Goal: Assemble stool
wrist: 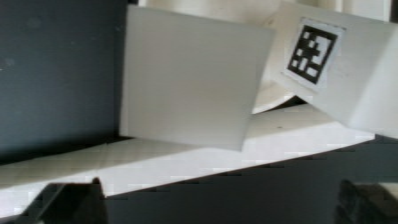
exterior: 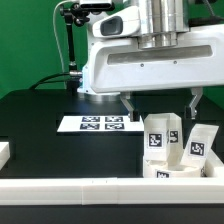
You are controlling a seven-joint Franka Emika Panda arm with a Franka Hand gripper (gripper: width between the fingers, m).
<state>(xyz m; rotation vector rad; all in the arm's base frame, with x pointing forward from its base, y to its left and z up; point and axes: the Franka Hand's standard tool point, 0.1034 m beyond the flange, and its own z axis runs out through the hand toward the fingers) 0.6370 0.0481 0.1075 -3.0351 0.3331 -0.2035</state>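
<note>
white plastic legs (exterior: 162,140) upright, clustered by rail (exterior: 60,186), each bearing black-white tag, no readable text. gripper (exterior: 160,100) above legs, fingers spread, empty. marker board (exterior: 98,124) flat on table (exterior: 40,120).

The exterior view shows three small white rectangular plastic block legs (exterior: 160,135) (exterior: 197,143) (exterior: 166,160) standing clustered, each bearing a square black-and-white tag. One thin flat white marker board (exterior: 98,123) lies on the one black table (exterior: 50,125), and three white border rails (exterior: 70,185) (exterior: 4,152) edge it.
</note>
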